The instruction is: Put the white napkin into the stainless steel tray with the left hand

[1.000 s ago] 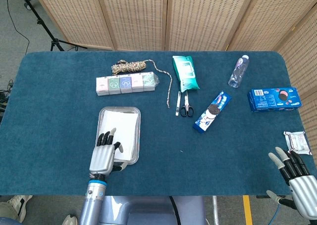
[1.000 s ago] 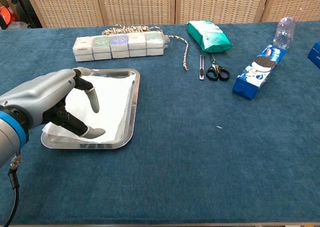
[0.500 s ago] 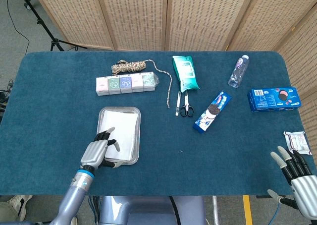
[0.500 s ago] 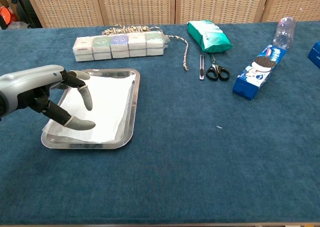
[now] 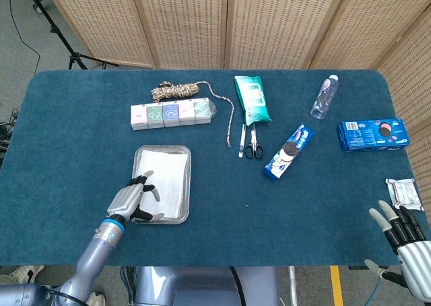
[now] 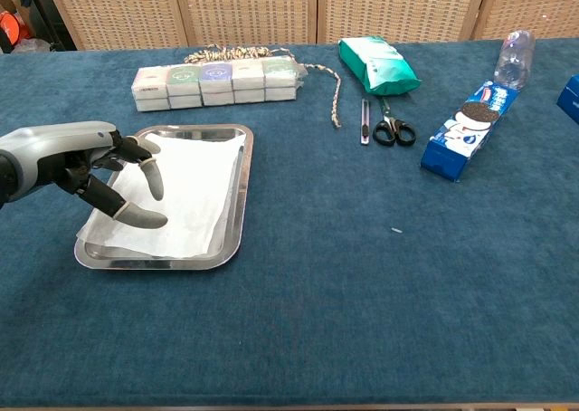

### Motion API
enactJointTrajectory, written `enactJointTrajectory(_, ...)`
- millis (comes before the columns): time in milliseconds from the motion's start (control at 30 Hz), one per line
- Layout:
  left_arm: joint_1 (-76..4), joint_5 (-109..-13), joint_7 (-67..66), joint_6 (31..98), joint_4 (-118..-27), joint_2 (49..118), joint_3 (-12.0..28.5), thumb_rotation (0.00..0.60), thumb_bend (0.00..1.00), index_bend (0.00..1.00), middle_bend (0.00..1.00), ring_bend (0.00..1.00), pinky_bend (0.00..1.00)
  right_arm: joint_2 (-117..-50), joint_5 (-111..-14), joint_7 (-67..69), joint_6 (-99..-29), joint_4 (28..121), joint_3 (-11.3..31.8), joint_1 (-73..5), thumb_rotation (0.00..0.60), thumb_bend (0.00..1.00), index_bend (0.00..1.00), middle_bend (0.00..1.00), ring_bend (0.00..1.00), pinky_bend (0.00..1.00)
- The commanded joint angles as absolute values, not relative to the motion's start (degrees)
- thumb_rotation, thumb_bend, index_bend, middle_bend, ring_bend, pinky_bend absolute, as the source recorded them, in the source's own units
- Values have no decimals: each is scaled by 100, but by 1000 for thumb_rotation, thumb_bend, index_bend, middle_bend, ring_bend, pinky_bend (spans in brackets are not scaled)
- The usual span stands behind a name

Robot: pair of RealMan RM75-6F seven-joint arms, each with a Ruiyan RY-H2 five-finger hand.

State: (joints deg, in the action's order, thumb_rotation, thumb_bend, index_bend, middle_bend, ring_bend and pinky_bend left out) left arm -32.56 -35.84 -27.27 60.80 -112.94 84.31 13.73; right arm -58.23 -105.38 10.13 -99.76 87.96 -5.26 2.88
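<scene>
Since half a second earlier the left hand (image 6: 86, 171) had drawn back toward the table's near-left edge, its fingers still over the tray's left half; the right hand (image 5: 404, 235) had barely shifted.

The dark blue felt-covered table (image 5: 81, 151) stood before woven wicker screen panels (image 5: 182, 23), with a black tripod leg (image 5: 67, 46) on the grey floor at 11 o'clock.

The left hand was released — fingers spread and gently curled, holding nothing, hovering at the tray's 9 o'clock side; whether a fingertip brushed the napkin could not be told. The right hand, at the table's 4 o'clock corner, was likewise empty with fingers apart.

The white paper napkin (image 6: 194, 189) lay flat inside the rectangular stainless steel tray (image 6: 237, 214), one corner lapping the near-left rim. At 12 o'clock from the tray sat a row of pastel tissue packs (image 5: 172, 113) — beyond them a coil of braided rope (image 5: 176, 89).
</scene>
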Motion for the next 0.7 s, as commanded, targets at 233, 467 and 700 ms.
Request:
enactJointTrajectory(233,-3553,-3696,-2255,5729,-10726,8678,1379,498,164,507,0,0,0,-5802,-10482,1121,-9965,8775,-500,276,600,0,0,0,0,0)
enactJointTrajectory(467,-3696,-3761,-2108,5676,-10472,8823,1330,497,165,507,0,0,0,-5794,-10485,1158,-9994,8762,-500,288,600,0,0,0,0,0)
enactJointTrajectory(700,-3747,-4170,-1652,5506,-10006,9014,1314,497,165,507,0,0,0,-5794,-10473,1173,-9983,8758,-491,283,600,0,0,0,0,0)
